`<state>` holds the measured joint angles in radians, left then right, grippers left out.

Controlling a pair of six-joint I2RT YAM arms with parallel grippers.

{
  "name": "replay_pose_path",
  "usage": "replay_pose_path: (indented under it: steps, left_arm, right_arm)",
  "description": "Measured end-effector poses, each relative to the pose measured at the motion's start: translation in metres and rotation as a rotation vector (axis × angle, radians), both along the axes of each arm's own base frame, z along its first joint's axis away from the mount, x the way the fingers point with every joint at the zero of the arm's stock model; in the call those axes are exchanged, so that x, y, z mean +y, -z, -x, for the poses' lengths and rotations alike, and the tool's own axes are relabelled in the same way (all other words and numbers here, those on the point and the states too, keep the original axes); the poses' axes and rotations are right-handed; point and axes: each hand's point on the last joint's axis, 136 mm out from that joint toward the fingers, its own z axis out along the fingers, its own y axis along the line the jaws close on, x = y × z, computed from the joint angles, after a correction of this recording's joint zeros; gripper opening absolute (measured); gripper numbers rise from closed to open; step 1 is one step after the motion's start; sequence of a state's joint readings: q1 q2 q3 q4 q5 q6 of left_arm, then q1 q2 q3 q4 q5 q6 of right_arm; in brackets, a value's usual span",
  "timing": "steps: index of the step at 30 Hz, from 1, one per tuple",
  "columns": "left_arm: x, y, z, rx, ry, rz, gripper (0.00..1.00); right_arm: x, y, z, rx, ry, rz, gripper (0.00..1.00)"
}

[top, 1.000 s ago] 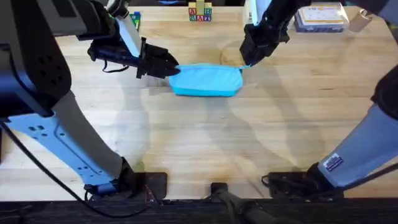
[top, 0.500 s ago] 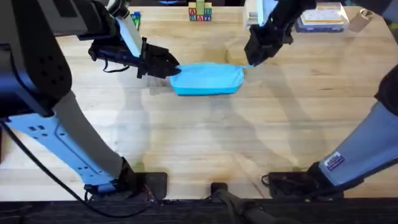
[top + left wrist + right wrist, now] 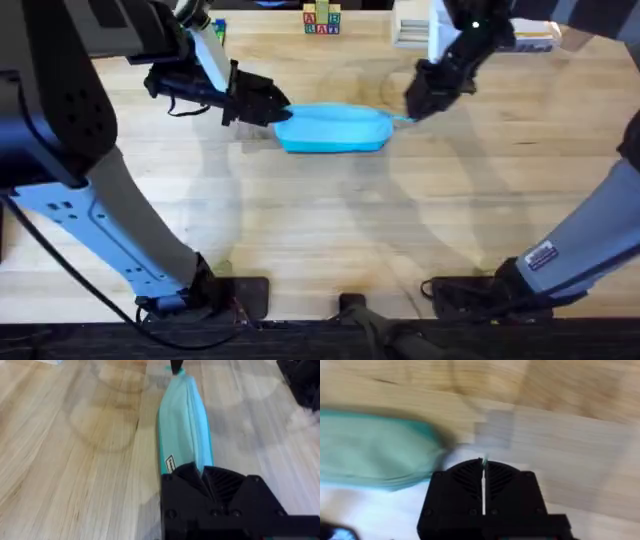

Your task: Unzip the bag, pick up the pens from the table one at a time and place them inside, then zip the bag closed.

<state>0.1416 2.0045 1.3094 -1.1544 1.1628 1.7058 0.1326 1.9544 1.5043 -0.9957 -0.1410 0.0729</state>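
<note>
Left gripper clamped on the left end of the bag; in the left wrist view its black fingers close over the near end of the fabric, no gap showing between them. Arm reaches in from the left, low over the table.

Right gripper at the bag's right end, fingers pressed together. In the right wrist view a thin blue-green pull tab sticks up from the seam where the two fingers meet, so it is pinched on that tab. From overhead a short blue strip runs from the bag's right tip to this gripper. Gripper sits just off the end of the bag, not over it.

Bag lies lengthwise across the far middle of the table, stretched between the two grippers. Light blue, oblong, upper edge narrow and pinched together in the left wrist view; a small label shows on its side near the left gripper. Whether the zipper is fully shut along its length I cannot tell.

Toy blocks stand at the far edge, well apart from the bag.
</note>
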Motion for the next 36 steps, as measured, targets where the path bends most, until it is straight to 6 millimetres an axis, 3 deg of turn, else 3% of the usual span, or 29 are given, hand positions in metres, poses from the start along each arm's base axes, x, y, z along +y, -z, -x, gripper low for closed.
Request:
replay_pose_path:
  steps: [5, 8, 24, 36]
  left_arm:
    - [0.004, 0.001, -0.001, 0.002, -0.008, -0.007, 0.042]
    - [0.005, 0.001, -0.001, 0.002, -0.012, -0.007, 0.042]
    - [0.005, 0.001, -0.001, 0.002, -0.012, -0.008, 0.042]
    - [0.005, 0.002, -0.001, 0.003, -0.012, -0.009, 0.042]
  right_arm:
    - [-0.066, 0.008, 0.002, 0.019, 0.107, 0.139, 0.033]
    - [-0.085, 0.008, 0.002, 0.019, 0.135, 0.182, 0.032]
    - [-0.085, 0.002, 0.004, 0.009, 0.117, 0.210, 0.032]
    - [-0.081, -0.095, 0.004, -0.270, 0.111, 0.194, 0.033]
